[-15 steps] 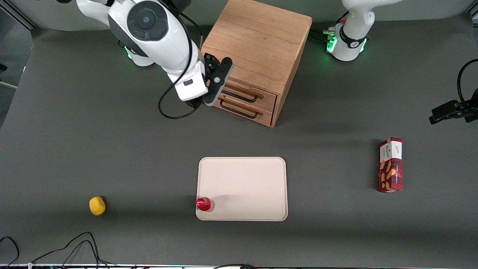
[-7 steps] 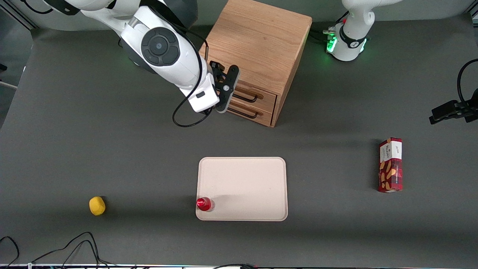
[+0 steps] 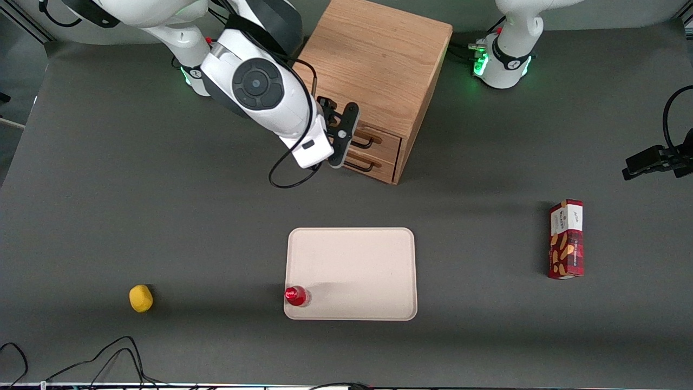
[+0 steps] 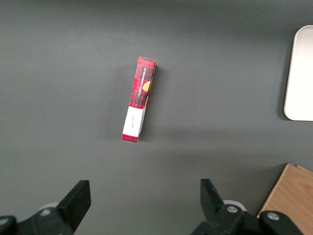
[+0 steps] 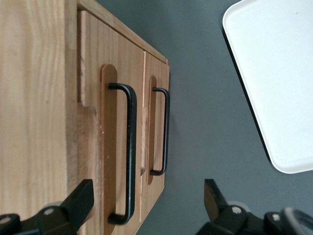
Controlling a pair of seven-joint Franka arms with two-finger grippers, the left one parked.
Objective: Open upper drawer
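Observation:
The wooden cabinet (image 3: 373,59) stands at the back of the table with both drawers shut. The upper drawer (image 3: 385,141) has a thin black wire handle (image 3: 366,144); the lower drawer (image 3: 379,167) sits just beneath it. My right gripper (image 3: 347,135) is in front of the drawer faces, above handle height, open and empty. In the right wrist view the upper drawer's handle (image 5: 129,152) lies between my spread fingers, with the gripper (image 5: 147,196) a short way off the drawer front. The lower drawer's handle (image 5: 164,131) is beside it. Part of both handles is hidden by my gripper in the front view.
A pale tray (image 3: 352,254) lies nearer the front camera, with a red-capped bottle (image 3: 296,296) at its corner. A yellow object (image 3: 141,298) lies toward the working arm's end. A red box (image 3: 566,239) lies toward the parked arm's end, also in the left wrist view (image 4: 139,99).
My right gripper has moved along the cabinet front toward the parked arm's end and now covers more of both handles. The drawers have not moved.

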